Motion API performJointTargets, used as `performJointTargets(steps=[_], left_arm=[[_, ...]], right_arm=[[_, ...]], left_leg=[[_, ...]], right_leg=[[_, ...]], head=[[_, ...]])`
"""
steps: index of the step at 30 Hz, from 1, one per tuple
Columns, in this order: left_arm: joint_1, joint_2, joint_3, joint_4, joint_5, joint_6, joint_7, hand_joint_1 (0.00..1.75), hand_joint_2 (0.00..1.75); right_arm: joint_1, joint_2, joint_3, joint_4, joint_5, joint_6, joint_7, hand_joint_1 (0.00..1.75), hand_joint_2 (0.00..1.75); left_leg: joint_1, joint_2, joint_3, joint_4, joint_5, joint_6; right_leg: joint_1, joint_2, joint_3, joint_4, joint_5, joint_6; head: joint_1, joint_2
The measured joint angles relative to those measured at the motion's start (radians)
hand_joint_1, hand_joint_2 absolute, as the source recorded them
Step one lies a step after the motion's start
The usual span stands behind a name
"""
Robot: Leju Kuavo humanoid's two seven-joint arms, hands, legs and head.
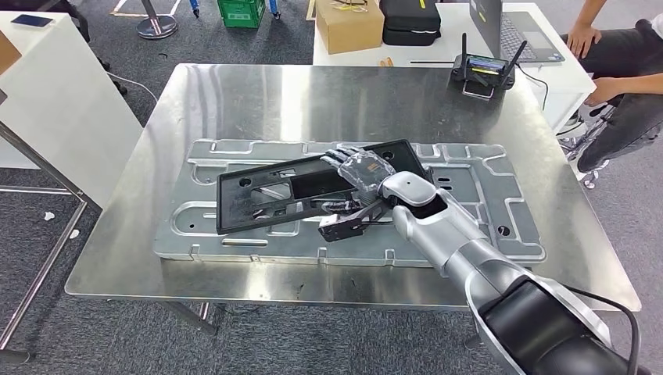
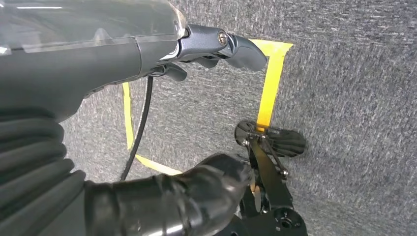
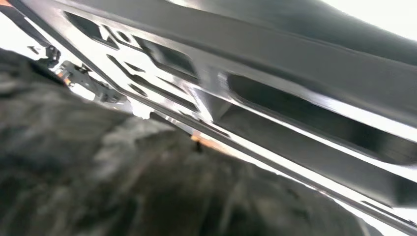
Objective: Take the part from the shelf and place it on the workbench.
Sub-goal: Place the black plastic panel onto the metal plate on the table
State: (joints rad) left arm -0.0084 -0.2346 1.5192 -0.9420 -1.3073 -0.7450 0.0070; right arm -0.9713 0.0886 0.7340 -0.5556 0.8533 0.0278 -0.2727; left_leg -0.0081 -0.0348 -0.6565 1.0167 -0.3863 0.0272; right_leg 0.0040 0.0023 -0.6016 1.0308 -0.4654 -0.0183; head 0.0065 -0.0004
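Observation:
A long black frame-shaped part [image 1: 266, 195] lies slanted on a silver stamped metal plate [image 1: 500, 203] that covers the middle of the steel workbench [image 1: 234, 94]. My right hand [image 1: 361, 170] reaches in from the lower right and grips the part near its right end, fingers laid over its top face. The right wrist view shows the black part [image 3: 305, 73] very close and blurred, with bright metal behind its openings. My left hand [image 2: 206, 118] hangs above grey carpet, thumb and fingers apart, holding nothing.
Behind the workbench a white table carries a cardboard box [image 1: 349, 27], a black case [image 1: 410, 22] and a laptop [image 1: 508, 27]; a black controller [image 1: 485, 70] stands on the workbench's back right corner. A person [image 1: 618, 74] sits at the far right. Another white table [image 1: 47, 94] stands left.

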Motion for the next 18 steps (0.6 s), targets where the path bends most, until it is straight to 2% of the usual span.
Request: performJointTargets(steps=[4,7,9,10,11,13,14,15,16,17,18], left_arm=[[-0.001,0.017,0.016,0.005,-0.01,-0.001,-0.001,0.0,0.0],[0.001,0.019,0.024,0.004,-0.01,-0.012,0.004,0.0,0.0],[0.002,0.018,0.029,0.002,-0.006,-0.018,0.01,0.0,0.0],[0.002,0.018,0.032,0.001,-0.004,-0.018,0.013,0.0,0.0],[0.002,0.017,0.033,0.0,-0.002,-0.018,0.014,0.0,0.0],[0.002,0.017,0.036,-0.002,0.0,-0.018,0.016,0.0,0.0],[0.002,0.017,0.036,-0.002,-0.001,-0.018,0.016,0.0,0.0],[0.002,0.017,0.036,-0.002,-0.001,-0.017,0.017,0.0,0.0],[0.003,0.017,0.037,-0.002,-0.003,-0.014,0.019,0.0,0.0],[0.004,0.017,0.037,-0.002,-0.006,-0.011,0.021,0.0,0.0],[0.006,0.018,0.038,-0.002,-0.01,-0.005,0.022,0.0,0.0]], right_arm=[[0.016,0.013,0.0,-0.056,-0.015,0.004,-0.006,0.0,0.0],[0.044,0.013,0.001,-0.16,-0.03,0.012,-0.002,0.0,0.0],[0.071,0.012,0.004,-0.251,-0.037,0.011,0.012,0.0,0.0],[0.083,0.011,0.006,-0.295,-0.039,0.01,0.02,0.0,0.0],[0.093,0.01,0.008,-0.332,-0.04,0.01,0.026,0.0,0.0],[0.111,0.006,0.013,-0.388,-0.041,0.01,0.034,0.0,0.0],[0.122,0.005,0.015,-0.409,-0.04,0.009,0.035,0.0,0.0],[0.134,0.002,0.016,-0.432,-0.038,0.007,0.037,0.0,0.0],[0.146,-0.001,0.017,-0.457,-0.033,0.002,0.039,0.0,0.0],[0.157,-0.004,0.019,-0.488,-0.026,-0.005,0.043,0.0,0.0],[0.166,-0.008,0.022,-0.521,-0.018,-0.014,0.049,0.0,0.0]], left_leg=[[-0.002,0.0,0.0,0.003,-0.003,0.005],[-0.003,0.0,0.002,0.006,-0.005,0.01],[0.002,0.003,0.007,-0.003,0.001,0.014],[0.005,0.006,0.01,-0.009,0.004,0.017],[0.007,0.009,0.012,-0.013,0.006,0.02],[0.007,0.012,0.011,-0.013,0.008,0.022],[0.007,0.012,0.009,-0.012,0.009,0.022],[0.008,0.013,0.007,-0.01,0.009,0.022],[0.008,0.012,0.003,-0.007,0.011,0.021],[0.008,0.011,0.0,-0.003,0.012,0.019],[0.008,0.011,-0.004,0.0,0.014,0.017]], right_leg=[[-0.001,0.0,0.002,0.0,-0.002,0.004],[-0.003,0.0,0.005,-0.001,-0.002,0.009],[-0.002,0.001,0.006,0.007,-0.012,0.015],[-0.001,0.001,0.0,0.026,-0.032,0.017],[-0.001,0.001,-0.014,0.066,-0.064,0.02],[-0.005,0.0,-0.06,0.188,-0.138,0.024],[-0.007,0.0,-0.081,0.243,-0.161,0.026],[-0.009,0.0,-0.087,0.27,-0.165,0.027],[-0.01,0.0,-0.073,0.256,-0.15,0.026],[-0.01,0.0,-0.041,0.205,-0.121,0.023],[-0.01,0.001,0.002,0.131,-0.095,0.019]], head=[[0.0,0.0],[0.0,0.0],[0.0,0.0],[0.0,0.0],[0.0,0.0],[0.0,0.0],[0.0,0.0],[0.0,0.0],[0.001,0.0],[0.001,0.0],[0.001,0.0]])
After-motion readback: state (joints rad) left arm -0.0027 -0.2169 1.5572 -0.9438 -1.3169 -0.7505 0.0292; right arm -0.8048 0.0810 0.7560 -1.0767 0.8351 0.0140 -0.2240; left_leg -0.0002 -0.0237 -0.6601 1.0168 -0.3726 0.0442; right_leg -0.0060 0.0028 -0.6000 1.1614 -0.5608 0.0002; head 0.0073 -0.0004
